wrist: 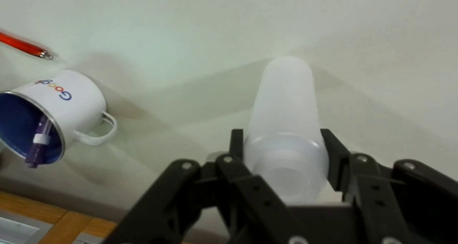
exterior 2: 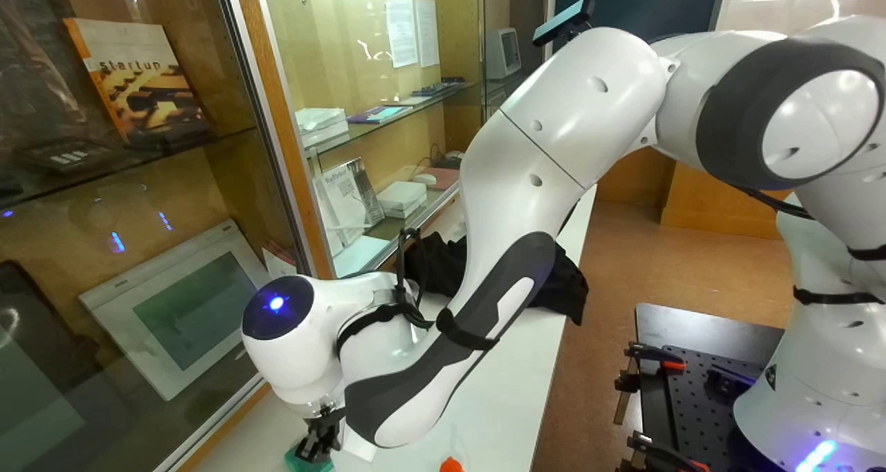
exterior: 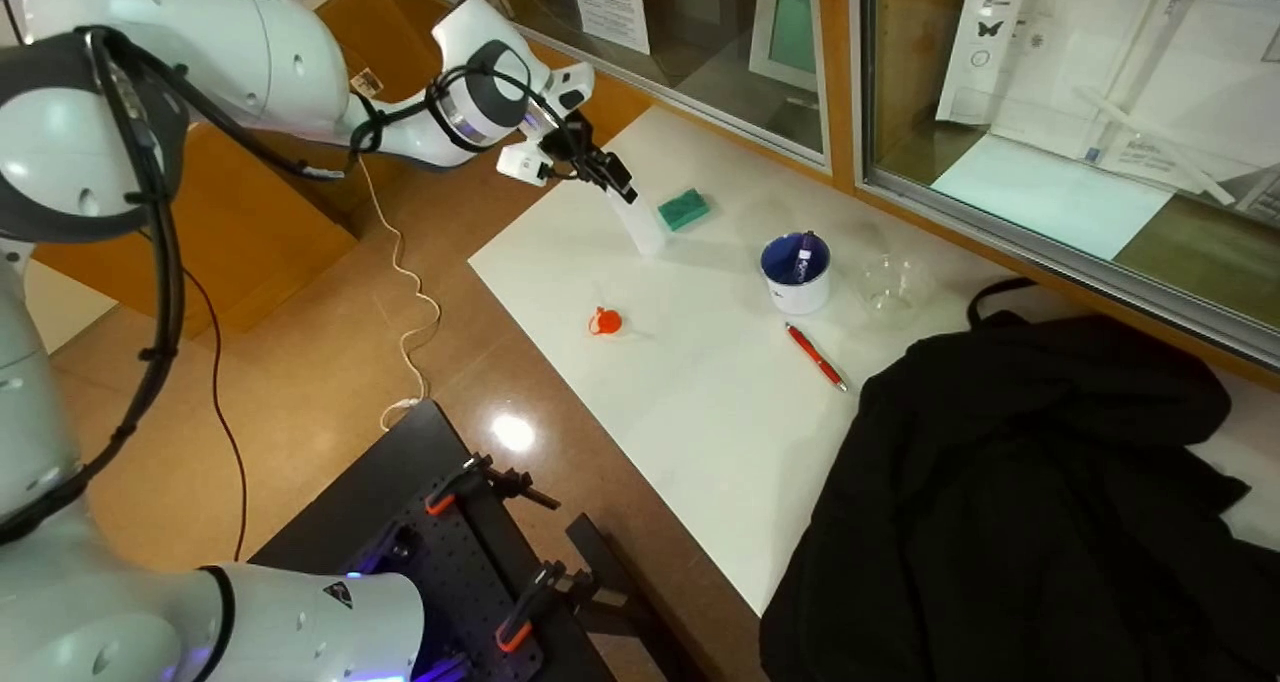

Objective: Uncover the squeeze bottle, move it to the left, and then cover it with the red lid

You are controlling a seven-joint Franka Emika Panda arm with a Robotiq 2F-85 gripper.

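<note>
The gripper (wrist: pixel 284 154) pinches the squeeze bottle (wrist: pixel 286 101) between its jaws, near the green sponge (exterior: pixel 684 210), while the red lid (exterior: pixel 606 321) lies apart from both on the white table (exterior: pixel 690 402), near its edge

The white table (exterior: pixel 690 392) carries, far left, a green sponge (exterior: pixel 684 210) and, nearer, the red lid (exterior: pixel 607 320). Farther right stands a white mug (exterior: pixel 792 295), a clear vessel (exterior: pixel 893 287) beside it, a red pen (exterior: pixel 816 357) just nearer. Black cloth (exterior: pixel 1020 492) lies near right. Whether the squeeze bottle (exterior: pixel 640 224) touches the table is unclear.
</note>
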